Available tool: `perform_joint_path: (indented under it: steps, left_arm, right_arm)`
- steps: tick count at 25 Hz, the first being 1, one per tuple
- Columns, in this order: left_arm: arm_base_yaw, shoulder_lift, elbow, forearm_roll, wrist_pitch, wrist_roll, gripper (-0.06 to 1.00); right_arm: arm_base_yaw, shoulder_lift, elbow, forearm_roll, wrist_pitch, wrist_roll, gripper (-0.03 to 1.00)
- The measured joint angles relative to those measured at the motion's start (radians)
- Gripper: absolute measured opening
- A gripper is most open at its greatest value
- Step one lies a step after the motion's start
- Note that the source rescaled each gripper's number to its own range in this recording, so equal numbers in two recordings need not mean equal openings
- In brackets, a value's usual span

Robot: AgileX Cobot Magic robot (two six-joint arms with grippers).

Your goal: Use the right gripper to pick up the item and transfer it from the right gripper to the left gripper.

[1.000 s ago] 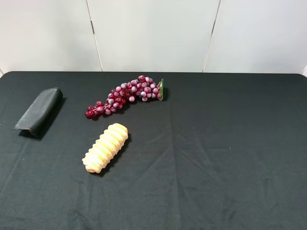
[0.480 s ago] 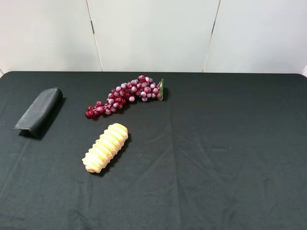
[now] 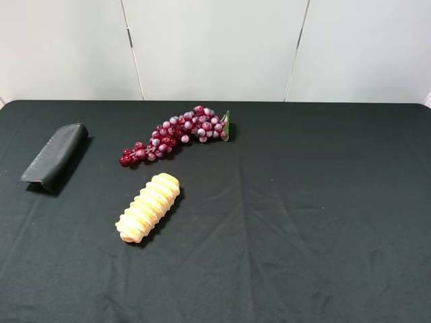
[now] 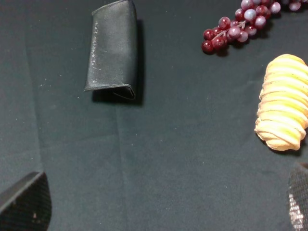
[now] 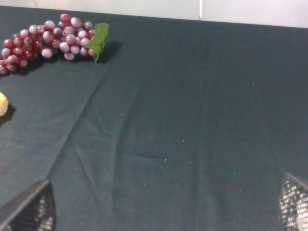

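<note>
Pouch (image 4: 113, 47) beyond the open left pincer (image 4: 159, 204).

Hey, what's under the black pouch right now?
The pouch lies flat on the black cloth. Only cloth shows around it; whatever is directly beneath is covered.

High camera looks down across the whole black table (image 3: 323, 222) toward the white wall (image 3: 215, 47); both wrist cameras hover closer above it, sharing the grape bunch (image 4: 240, 24) (image 5: 53, 38) between them.

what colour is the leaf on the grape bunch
Green, on the red grape bunch; the leaf shows best in the right wrist view.
</note>
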Motion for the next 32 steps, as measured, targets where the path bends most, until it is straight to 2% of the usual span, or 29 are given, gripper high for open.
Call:
perform_joint_path:
  steps: [4, 5, 10, 13, 23, 32]
  left_arm:
    - [0.004, 0.000, 0.000, 0.000, 0.000, 0.000, 0.95]
    - [0.012, 0.000, 0.000, 0.000, 0.000, 0.000, 0.95]
    - [0.119, 0.000, 0.000, 0.000, -0.006, 0.000, 0.95]
    - [0.173, 0.000, 0.000, 0.000, -0.007, 0.000, 0.95]
    - [0.185, 0.000, 0.000, 0.000, -0.007, 0.000, 0.95]
    - [0.185, 0.000, 0.000, 0.000, -0.006, 0.000, 0.95]
  right_arm:
    - [-0.004, 0.000, 0.000, 0.000, 0.000, 0.000, 1.00]
    - [-0.030, 0.000, 0.000, 0.000, 0.000, 0.000, 1.00]
    - [-0.156, 0.000, 0.000, 0.000, 0.000, 0.000, 1.00]
    - [-0.196, 0.000, 0.000, 0.000, 0.000, 0.000, 1.00]
    - [-0.283, 0.000, 0.000, 0.000, 0.000, 0.000, 1.00]
    - [-0.288, 0.000, 0.000, 0.000, 0.001, 0.000, 1.00]
